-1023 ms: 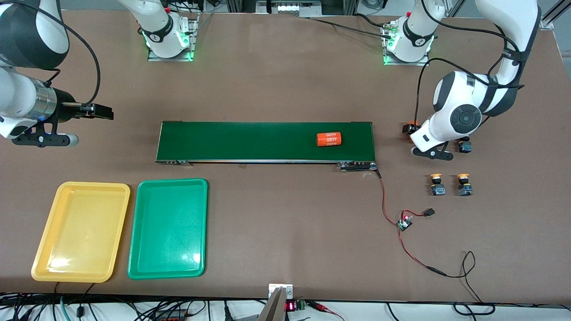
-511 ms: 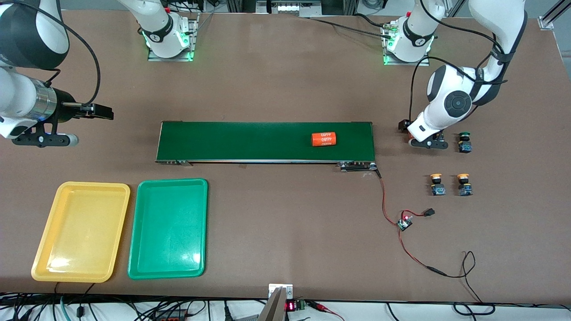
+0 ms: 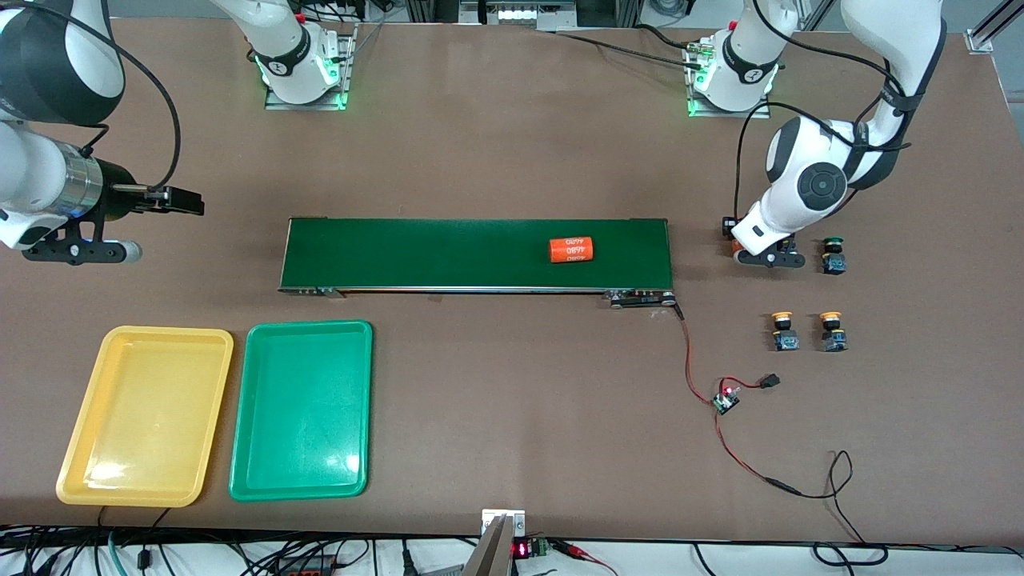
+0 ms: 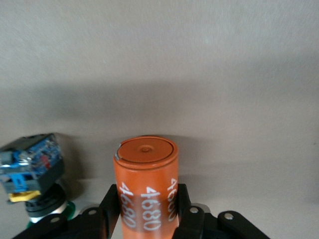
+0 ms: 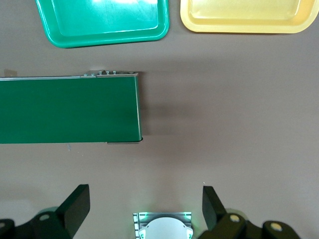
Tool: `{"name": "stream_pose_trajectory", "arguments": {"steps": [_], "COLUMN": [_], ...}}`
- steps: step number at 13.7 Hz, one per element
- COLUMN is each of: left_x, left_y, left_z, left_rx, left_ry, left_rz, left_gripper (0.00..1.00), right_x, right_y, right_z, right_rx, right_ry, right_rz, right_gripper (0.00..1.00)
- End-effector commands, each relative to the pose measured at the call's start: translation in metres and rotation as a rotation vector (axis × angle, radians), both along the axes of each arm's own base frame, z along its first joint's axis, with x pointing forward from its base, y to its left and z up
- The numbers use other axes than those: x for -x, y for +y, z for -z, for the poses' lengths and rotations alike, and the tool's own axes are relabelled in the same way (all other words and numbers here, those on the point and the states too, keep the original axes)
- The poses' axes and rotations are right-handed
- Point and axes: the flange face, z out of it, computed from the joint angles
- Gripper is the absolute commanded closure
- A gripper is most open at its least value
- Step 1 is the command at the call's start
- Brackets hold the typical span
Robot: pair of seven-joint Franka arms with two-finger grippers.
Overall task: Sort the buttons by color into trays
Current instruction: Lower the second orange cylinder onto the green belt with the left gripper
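Buttons: two yellow-capped buttons (image 3: 785, 332) (image 3: 833, 331) side by side at my left arm's end of the table; a green-capped button (image 3: 834, 255) farther from the front camera; another green-capped one (image 4: 34, 181) beside my left gripper.
Trays: yellow tray (image 3: 210, 352) and green tray (image 3: 352, 336) side by side, both bare.
Writing: "4680" on the cylinder (image 3: 571, 250) lying on the belt (image 3: 416, 252).
My left gripper (image 4: 148, 214): clamped around a second orange cylinder (image 4: 146, 184) printed "4680".
My right gripper (image 5: 145, 204): waiting, fingers spread wide, holding nothing.
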Motion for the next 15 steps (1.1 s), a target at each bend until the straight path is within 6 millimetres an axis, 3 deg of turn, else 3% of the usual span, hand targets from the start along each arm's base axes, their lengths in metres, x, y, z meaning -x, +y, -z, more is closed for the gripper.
{"name": "stream_pose_trajectory", "arguments": {"steps": [1, 3, 8, 12, 15], "left_x": [-0.028, -0.048, -0.084, -0.085, -0.071], "left_y": [-0.001, -0.011, -0.072, -0.111, -0.16], "left_z": [-0.044, -0.072, -0.137, -0.14, -0.135], "left_rx": [-0.023, -0.032, -0.004, 0.097, 0.147], "left_ry": [0.037, 0.05, 0.04, 0.059, 0.076], "left_rz": [0.0, 0.02, 0.205, 0.631, 0.928], "left_gripper": [0.92, 0.91, 0.9, 0.87, 0.89], "right_x": [0.001, 0.001, 0.002, 0.002, 0.002], "right_y": [-0.001, -0.001, -0.004, -0.006, -0.01], "right_z": [0.0, 0.0, 0.001, 0.001, 0.001], "right_rx": [-0.02, -0.02, -0.02, -0.024, -0.024], "right_ry": [0.007, 0.007, 0.01, 0.01, 0.011], "right_rz": [-0.009, -0.009, -0.006, -0.016, -0.01], "right_gripper": [0.0, 0.0, 0.0, 0.0, 0.0]}}
